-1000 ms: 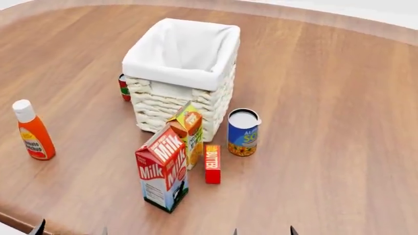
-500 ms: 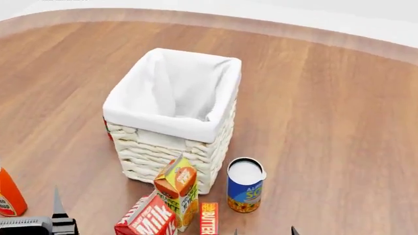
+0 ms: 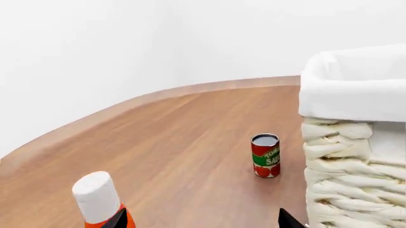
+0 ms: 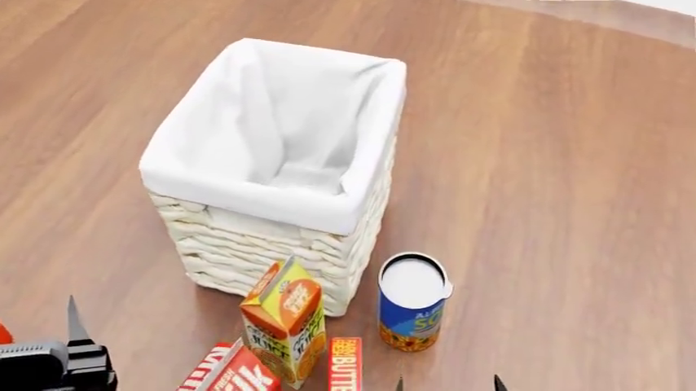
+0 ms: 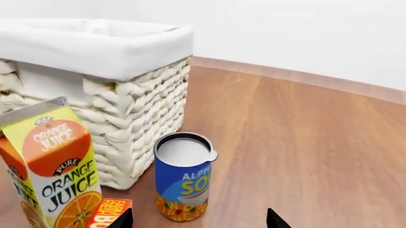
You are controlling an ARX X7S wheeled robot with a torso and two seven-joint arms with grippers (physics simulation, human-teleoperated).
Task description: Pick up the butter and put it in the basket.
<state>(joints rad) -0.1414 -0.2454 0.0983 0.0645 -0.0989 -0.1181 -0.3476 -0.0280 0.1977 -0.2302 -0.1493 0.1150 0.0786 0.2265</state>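
Observation:
The butter (image 4: 345, 365) is a slim red box with an orange-yellow panel, standing at the head view's bottom edge beside the orange juice carton; its top corner also shows in the right wrist view (image 5: 109, 213). The basket (image 4: 280, 171), white wicker with a white cloth liner, stands behind it and holds nothing I can see; it shows in the right wrist view (image 5: 95, 80) and the left wrist view (image 3: 355, 137). My right gripper (image 5: 198, 219) is open, its tips wide apart just before the butter and the blue can. My left gripper (image 3: 199, 219) is open, low at the left.
An orange juice carton (image 4: 285, 320) and a milk carton (image 4: 231, 371) stand left of the butter. A blue soup can (image 4: 412, 301) stands to its right. A tomato sauce can (image 3: 265, 155) sits beside the basket. An orange bottle with a white cap (image 3: 98, 199) is by my left gripper.
The head view has tilted and moved forward: the basket now looks larger and the cartons have slid toward the bottom edge. My left gripper is still in view at the lower left.

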